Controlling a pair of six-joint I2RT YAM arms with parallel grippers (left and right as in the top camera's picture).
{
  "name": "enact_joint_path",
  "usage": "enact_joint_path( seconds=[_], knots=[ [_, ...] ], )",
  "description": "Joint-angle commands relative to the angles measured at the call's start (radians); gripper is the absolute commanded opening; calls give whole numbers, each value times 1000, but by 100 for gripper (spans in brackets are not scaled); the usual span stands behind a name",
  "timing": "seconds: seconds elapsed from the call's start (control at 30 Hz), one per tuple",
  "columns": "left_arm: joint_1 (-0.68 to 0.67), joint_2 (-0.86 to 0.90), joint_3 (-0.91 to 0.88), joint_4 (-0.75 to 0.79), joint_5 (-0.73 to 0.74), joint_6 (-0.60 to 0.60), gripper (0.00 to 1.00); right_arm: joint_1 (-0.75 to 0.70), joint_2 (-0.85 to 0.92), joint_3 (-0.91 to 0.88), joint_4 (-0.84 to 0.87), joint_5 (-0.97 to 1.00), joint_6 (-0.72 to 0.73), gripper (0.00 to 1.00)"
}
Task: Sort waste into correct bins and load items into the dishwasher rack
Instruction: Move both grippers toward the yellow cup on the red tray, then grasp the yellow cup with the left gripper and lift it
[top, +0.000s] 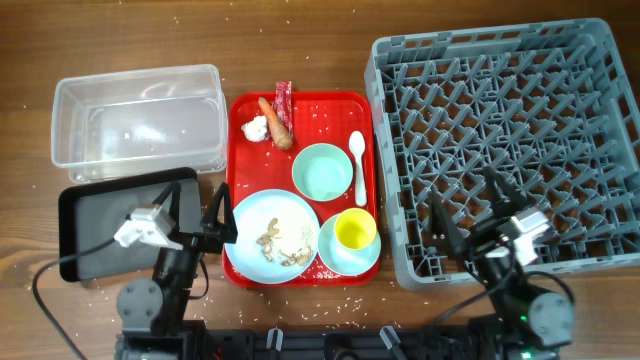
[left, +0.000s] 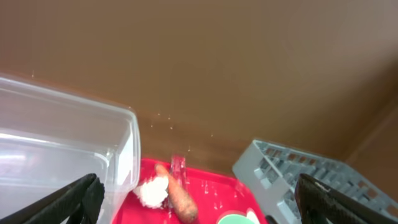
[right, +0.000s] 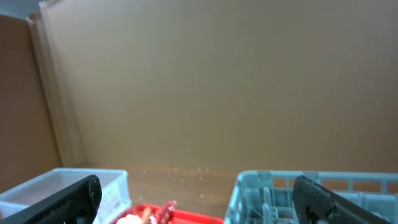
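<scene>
On the flat red tray (top: 243, 118) lie a red wrapper (top: 283, 93), an orange carrot piece (top: 276, 122), a white tissue (top: 256, 128), a mint-green bowl (top: 322, 171), a white spoon (top: 358, 163), a pale-blue plate (top: 252, 238) with food scraps (top: 272, 241), and a yellow cup (top: 354, 230) in a light-blue small bowl (top: 341, 258). The clear tub (top: 138, 116) and black tray (top: 90, 231) stand at the left. The grey rack (top: 505, 145) stands at the right. My left gripper (top: 194, 211) is open over the black tray's right edge. My right gripper (top: 474, 211) is open over the rack's front. The left wrist view shows the carrot (left: 178, 196), tissue (left: 152, 191) and tub (left: 62, 149).
Rice grains are scattered over the wooden table (top: 290, 40) and along the front edge. A brown wall (right: 205, 81) fills the background of both wrist views. A black cable (top: 45, 290) loops at the front left.
</scene>
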Motion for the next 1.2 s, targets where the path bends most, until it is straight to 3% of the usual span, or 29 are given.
enact_joint_path(
  seconds=[0.0,0.13,0.3,0.43,0.47,0.63,0.73,0.83,0.9,0.97,1.0,1.1,1.17],
  knots=[
    [6,201,245,-134,42,-31,99,-4,172,226,-77,-47,19,100],
    [-18,580,632,-371,92,-1,99,-4,542,559,-350,-48,18,100],
    [-166,992,1053,-722,116,-16,100,-4,978,962,-730,-118,17,100],
    [-237,1136,1080,-709,370,-67,99,-12,1136,1033,-867,-83,17,100],
    [-307,1201,1080,-762,359,-31,91,-32,1168,1033,-885,-79,31,100],
    [-594,1392,1077,-975,132,-47,70,-154,1190,1033,-935,-73,124,100],
    [-765,1496,1077,-974,-19,-73,70,-201,1190,1033,-970,-73,123,100],
    [-838,1563,1077,-957,-103,-123,68,-201,1190,1033,-1003,-73,121,100],
    [-849,1604,1077,-938,-130,-146,53,-201,1190,1033,-1009,-73,122,100],
    [-841,1617,1077,-924,-163,-188,21,-201,1190,1033,-1013,-73,122,100],
    [-835,1616,1077,-913,-174,-197,13,-201,1190,1033,-1015,-73,122,100],
    [-806,1615,1077,-882,-172,-196,4,-201,1190,1033,-1017,-73,123,100],
    [-784,1609,1088,-895,-125,-196,4,-201,1190,1033,-1020,-73,122,100]
  ],
)
